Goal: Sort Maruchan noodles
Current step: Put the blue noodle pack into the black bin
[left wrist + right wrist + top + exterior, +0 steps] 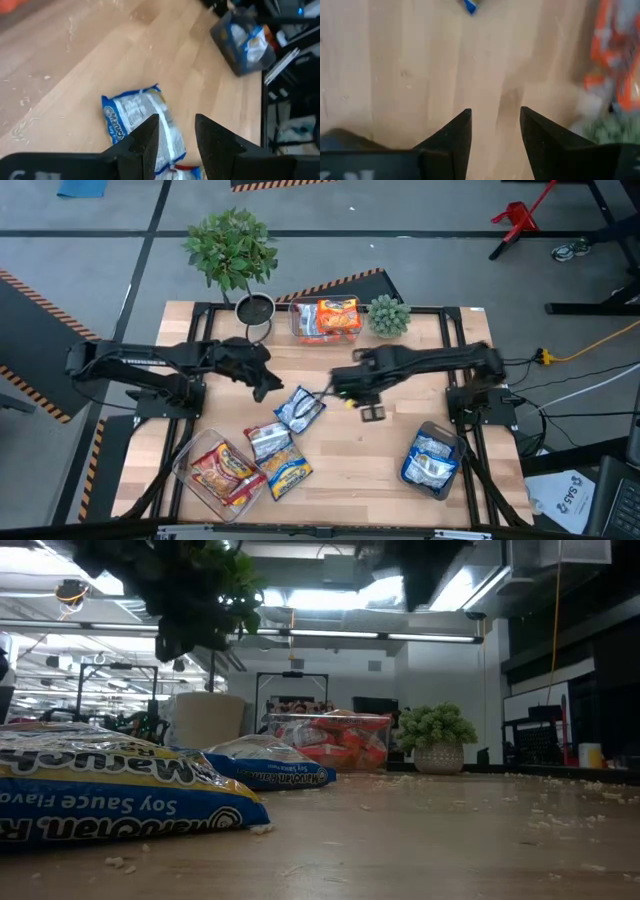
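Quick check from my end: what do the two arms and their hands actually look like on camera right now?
Both arms are matte black and jointed. The left hand ends in two flat, dark, wedge-shaped fingers on a black bar; the right hand looks the same. From above, the right arm carries a small boxy black part near its tip, and the left arm looks plain. White markings are visible on the black bars.
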Robot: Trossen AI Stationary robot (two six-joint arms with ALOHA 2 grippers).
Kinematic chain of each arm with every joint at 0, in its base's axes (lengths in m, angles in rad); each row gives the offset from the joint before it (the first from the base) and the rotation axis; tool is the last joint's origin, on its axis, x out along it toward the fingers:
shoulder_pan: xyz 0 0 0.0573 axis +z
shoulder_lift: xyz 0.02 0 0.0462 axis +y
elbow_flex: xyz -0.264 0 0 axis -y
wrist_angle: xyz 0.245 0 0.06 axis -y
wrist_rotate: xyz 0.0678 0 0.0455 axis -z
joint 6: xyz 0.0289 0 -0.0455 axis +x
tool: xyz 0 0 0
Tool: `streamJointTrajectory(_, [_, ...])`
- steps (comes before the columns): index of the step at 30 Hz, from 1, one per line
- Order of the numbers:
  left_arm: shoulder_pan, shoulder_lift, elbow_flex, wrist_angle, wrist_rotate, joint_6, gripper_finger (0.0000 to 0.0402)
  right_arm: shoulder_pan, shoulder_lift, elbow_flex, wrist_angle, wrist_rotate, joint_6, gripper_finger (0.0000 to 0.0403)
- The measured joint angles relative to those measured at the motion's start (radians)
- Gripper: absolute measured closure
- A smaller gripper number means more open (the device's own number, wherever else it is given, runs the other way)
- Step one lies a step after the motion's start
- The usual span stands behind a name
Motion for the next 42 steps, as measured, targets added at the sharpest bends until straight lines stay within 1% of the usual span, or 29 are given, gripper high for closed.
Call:
streamJointTrajectory(2, [-0.022, 0.024, 0.000, 0.021, 0.000, 0.010, 0.0280, -0.005, -0.108, -0.117, 0.058, 0.015, 0.061, 0.0251])
streamJointTrajectory(4, [-0.043, 0.039, 0.000, 0.032, -0.004, 0.031, 0.0280, -0.006, -0.233, -0.260, 0.174, 0.025, 0.134, 0.0251])
streamJointTrajectory(7, [-0.077, 0.050, -0.016, 0.060, -0.049, 0.054, 0.0280, -0.006, -0.404, -0.513, 0.462, 0.111, 0.227, 0.0251])
streamJointTrajectory(9, [-0.098, 0.051, -0.069, 0.116, -0.073, 0.053, 0.0280, -0.006, -0.473, -0.686, 0.716, 0.144, 0.258, 0.0249])
streamJointTrajectory(11, [-0.118, 0.052, -0.138, 0.194, -0.102, 0.035, 0.0280, -0.018, -0.496, -0.832, 1.009, 0.144, 0.259, 0.0239])
streamJointTrajectory(14, [-0.132, 0.052, -0.236, 0.323, -0.160, 0.003, 0.0280, -0.049, -0.464, -1.007, 1.446, 0.080, 0.262, 0.0203])
streamJointTrajectory(15, [-0.134, 0.052, -0.264, 0.360, -0.173, -0.002, 0.0280, -0.061, -0.437, -1.046, 1.551, 0.054, 0.269, 0.0187])
streamJointTrajectory(16, [-0.136, 0.052, -0.287, 0.392, -0.181, -0.013, 0.0280, -0.073, -0.410, -1.073, 1.604, 0.034, 0.288, 0.0171])
streamJointTrajectory(18, [-0.142, 0.058, -0.321, 0.446, -0.190, -0.023, 0.0280, -0.093, -0.343, -1.092, 1.652, 0.015, 0.332, 0.0138])
streamJointTrajectory(21, [-0.160, 0.091, -0.342, 0.445, -0.193, -0.026, 0.0280, -0.116, -0.258, -1.083, 1.655, -0.007, 0.388, 0.0097])
streamJointTrajectory(23, [-0.180, 0.127, -0.342, 0.474, -0.198, -0.026, 0.0280, -0.121, -0.204, -1.063, 1.660, -0.023, 0.392, 0.0078])
streamJointTrajectory(25, [-0.197, 0.175, -0.341, 0.499, -0.211, -0.026, 0.0280, -0.124, -0.162, -1.036, 1.661, -0.039, 0.390, 0.0067])
streamJointTrajectory(29, [-0.213, 0.275, -0.340, 0.569, -0.240, -0.042, 0.0280, -0.123, -0.113, -0.997, 1.671, -0.079, 0.389, 0.0064])
streamJointTrajectory(32, [-0.217, 0.345, -0.340, 0.605, -0.242, -0.045, 0.0280, -0.123, -0.100, -0.993, 1.672, -0.080, 0.389, 0.0068])
streamJointTrajectory(36, [-0.232, 0.426, -0.341, 0.640, -0.216, -0.045, 0.0280, -0.123, -0.089, -0.990, 1.691, -0.076, 0.389, 0.0071])
streamJointTrajectory(42, [-0.249, 0.507, -0.338, 0.669, -0.217, -0.071, 0.0280, -0.123, -0.066, -0.989, 1.724, -0.069, 0.397, 0.0072])
